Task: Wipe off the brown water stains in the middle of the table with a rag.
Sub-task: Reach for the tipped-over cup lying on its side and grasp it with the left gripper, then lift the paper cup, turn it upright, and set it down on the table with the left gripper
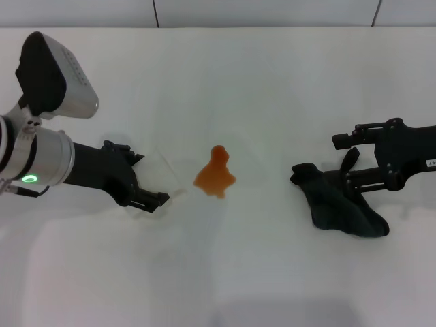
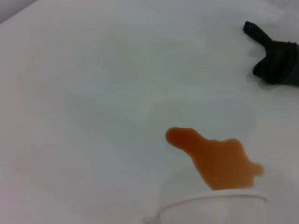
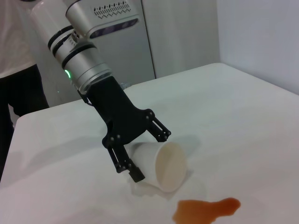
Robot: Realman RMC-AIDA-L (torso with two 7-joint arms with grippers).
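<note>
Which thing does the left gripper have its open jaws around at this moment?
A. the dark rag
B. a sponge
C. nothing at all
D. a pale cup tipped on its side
D: the left gripper has its jaws around a pale cup lying tipped beside the brown stain, while the rag lies at the right gripper.

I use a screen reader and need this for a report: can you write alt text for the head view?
An orange-brown water stain sits mid-table. The left end effector is open around a tipped pale cup just to the stain's left. At right, the right end effector rests at a dark rag lying on the tabletop.
</note>
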